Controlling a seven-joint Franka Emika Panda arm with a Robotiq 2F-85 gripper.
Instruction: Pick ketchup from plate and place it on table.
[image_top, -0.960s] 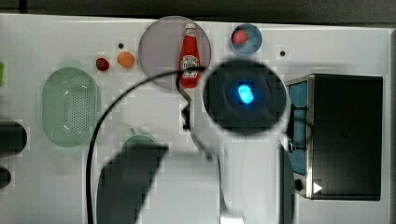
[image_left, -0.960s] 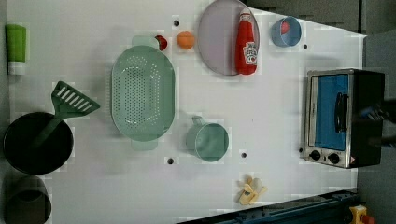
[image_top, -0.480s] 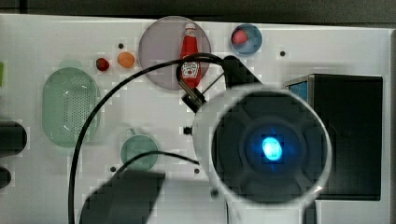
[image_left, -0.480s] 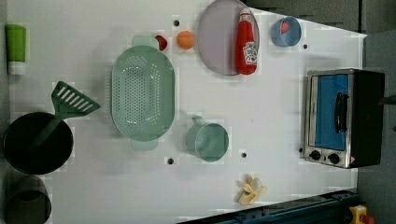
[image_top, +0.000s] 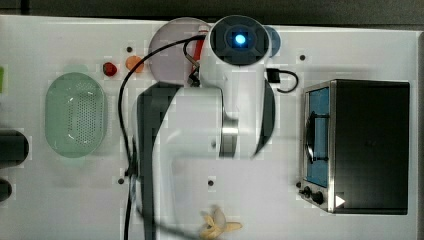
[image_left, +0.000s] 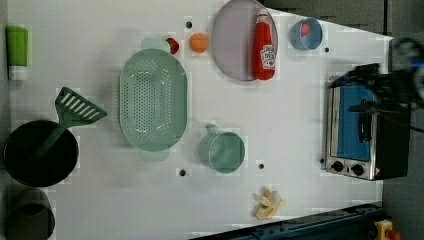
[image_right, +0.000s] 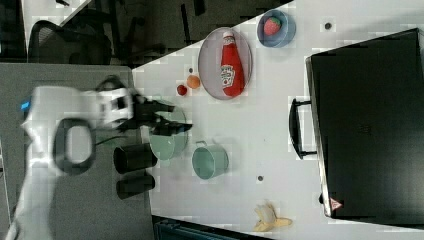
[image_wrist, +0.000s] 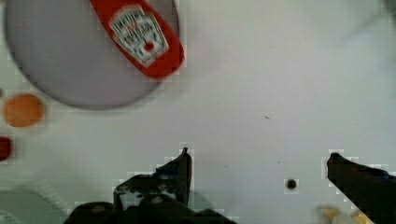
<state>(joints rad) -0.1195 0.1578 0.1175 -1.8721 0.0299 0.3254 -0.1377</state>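
Ketchup bottle (image_left: 263, 48) lying flat on the lilac plate (image_left: 232, 45), along the left view's right rim. Gripper (image_wrist: 257, 161) spread wide with nothing between its 2 fingers, above bare white table (image_wrist: 280, 84), apparently well clear of the bottle, though height unclear.

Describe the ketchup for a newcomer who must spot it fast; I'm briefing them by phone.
On the white table, find the large pale lilac plate at the left view's top edge. The ketchup bottle lies flat along the plate's right side: red, white cap, white label, far longer than the small round fruits nearby.
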